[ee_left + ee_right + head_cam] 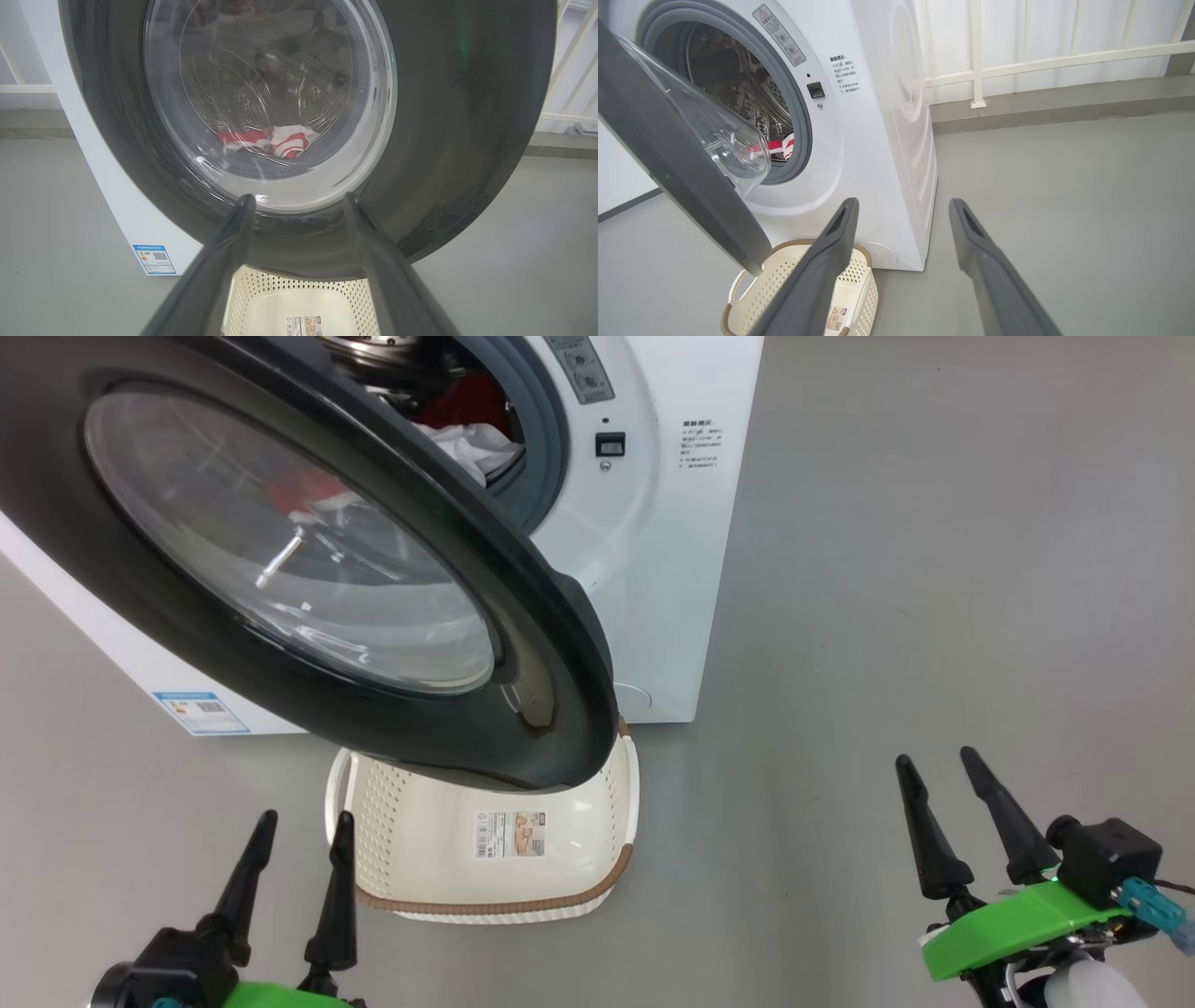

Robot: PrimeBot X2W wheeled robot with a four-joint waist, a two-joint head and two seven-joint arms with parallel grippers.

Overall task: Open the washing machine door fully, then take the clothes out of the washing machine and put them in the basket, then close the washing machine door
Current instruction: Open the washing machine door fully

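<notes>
The left gripper (308, 817) and the right gripper (934, 756) both hang with fingers spread wide, holding nothing. The left one points at the washing machine door, close ahead of it. The basket stands upright on the floor (934, 569) against the foot of the washing machine (653, 569), its long side running across the head view. Above it, the single washing machine door (537, 616) stands partly swung out, its glass facing the left gripper and its free edge over the basket. One red-and-white bundle of clothes (467, 415) lies inside the drum; the garments cannot be counted. The right gripper is well apart, over bare floor.
</notes>
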